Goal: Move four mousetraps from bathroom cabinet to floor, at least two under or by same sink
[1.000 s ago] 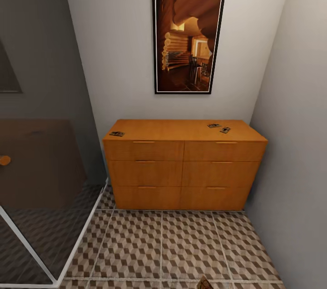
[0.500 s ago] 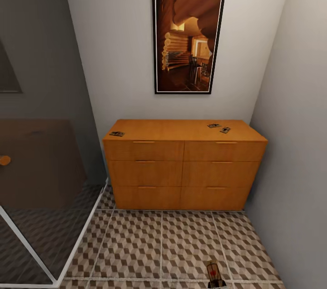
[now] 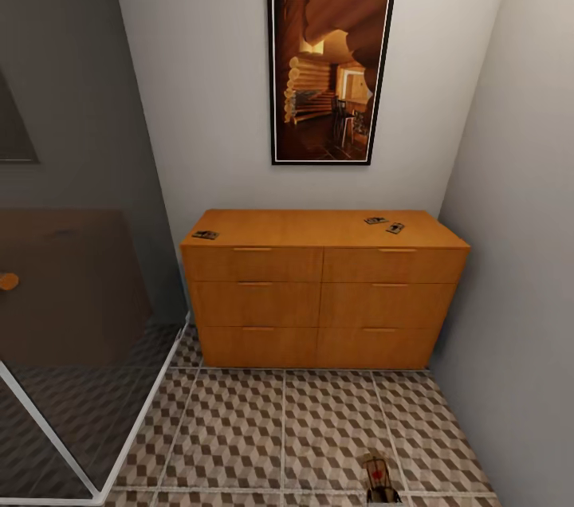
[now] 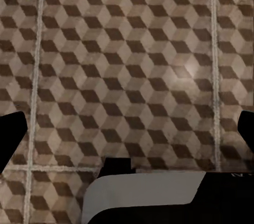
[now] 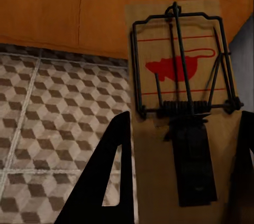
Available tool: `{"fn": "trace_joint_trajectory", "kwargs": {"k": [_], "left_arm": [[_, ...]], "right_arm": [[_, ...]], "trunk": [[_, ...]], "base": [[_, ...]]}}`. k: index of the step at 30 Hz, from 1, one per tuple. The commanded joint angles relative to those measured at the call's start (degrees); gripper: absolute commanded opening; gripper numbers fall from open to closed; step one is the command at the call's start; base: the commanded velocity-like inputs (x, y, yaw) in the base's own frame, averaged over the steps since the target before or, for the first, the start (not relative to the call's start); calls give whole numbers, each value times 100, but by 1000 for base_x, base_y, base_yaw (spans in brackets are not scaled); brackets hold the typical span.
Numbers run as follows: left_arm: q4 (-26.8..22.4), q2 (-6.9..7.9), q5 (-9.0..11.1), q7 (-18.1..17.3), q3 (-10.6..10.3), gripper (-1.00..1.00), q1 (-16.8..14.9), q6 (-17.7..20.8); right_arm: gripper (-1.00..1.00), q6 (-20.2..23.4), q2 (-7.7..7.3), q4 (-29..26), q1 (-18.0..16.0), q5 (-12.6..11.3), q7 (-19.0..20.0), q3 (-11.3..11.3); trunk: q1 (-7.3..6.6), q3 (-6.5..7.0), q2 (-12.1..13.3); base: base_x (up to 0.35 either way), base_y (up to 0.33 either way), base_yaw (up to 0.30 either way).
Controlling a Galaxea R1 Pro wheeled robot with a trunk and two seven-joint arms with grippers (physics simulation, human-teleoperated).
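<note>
Between right hand (image 5: 180,176) fingers, clamped pale wooden mousetrap (image 5: 182,102), black wire, red mouse print

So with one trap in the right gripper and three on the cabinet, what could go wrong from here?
1. The mousetrap sits between the right gripper's fingers well above the bathroom floor; released here, it may bounce or flip.
2. No sink is in view, so dropping it here likely won't count as beside one.
3. Two traps lie close together at the cabinet's back right, so grasping one may nudge the other.
</note>
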Motion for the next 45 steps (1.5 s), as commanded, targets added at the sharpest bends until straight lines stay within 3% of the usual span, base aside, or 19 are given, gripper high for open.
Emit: {"fn": "trace_joint_trajectory", "kwargs": {"k": [1, 3, 5, 8, 14, 21, 23, 28, 32, 37, 41, 43, 45], "left_arm": [[-116, -16, -3, 100, -16, 100, -3, -3], [-633, -62, 6, 325, -16, 100, -3, 123], [-916, -91, 6, 391, -16, 100, -1, 290], [-1926, -179, 8, 469, -21, 100, -5, 1298], [-3471, -234, 14, 468, -27, 100, -6, 2806], [-4716, -511, 0, 479, -39, 100, -15, 3747], [-4972, -530, -1, 479, -40, 100, -20, 3979], [-6007, -568, -3, 468, -53, 100, -97, 5002], [-6740, -593, -3, 468, -142, 100, -449, 5928], [-6953, -617, -3, 471, -187, 100, -948, 6552], [-7077, -677, 4, 465, -210, 100, -1886, 7329], [-7081, -689, 11, 466, -213, 100, -2146, 7449], [-7020, -710, 43, 471, -219, 100, -2747, 7582]], "right_arm": [[-100, -126, -16, 11, -4, -25, -37, 8], [-100, -571, -52, 66, -4, -138, -18, -138], [-100, -697, -64, 87, -4, -166, -12, -175], [-100, -862, -78, 123, -4, -203, 1, -223], [-100, -912, -105, 155, -2, -215, 8, -240], [-100, -913, -189, 160, -3, -216, 9, -236], [-100, -913, -192, 161, -4, -216, 9, -235], [-100, -912, -202, 161, -4, -216, 23, -232], [-100, -912, -200, 161, -4, -216, 26, -232], [-100, -912, -202, 163, -3, -216, 27, -232], [-100, -912, -206, 162, -4, -216, 27, -232], [-100, -912, -206, 161, -4, -216, 27, -235], [-100, -912, -207, 161, -4, -211, 27, -237]], "trunk": [[0, -6, -3], [0, -6, -3], [0, -6, -3], [0, -6, -3], [0, -6, -3], [0, -6, -3], [0, -6, -3], [0, -6, -3], [0, -6, -3], [0, -6, -3], [0, -6, -3], [0, -6, -3], [0, -6, -3]], "base": [[0, 0, 0], [0, 0, 0], [0, 0, 0], [0, 0, 0], [0, 0, 0], [0, 0, 0], [0, 0, 0], [0, 0, 0], [0, 0, 0], [0, 0, 0], [0, 0, 0], [0, 0, 0], [0, 0, 0]]}}
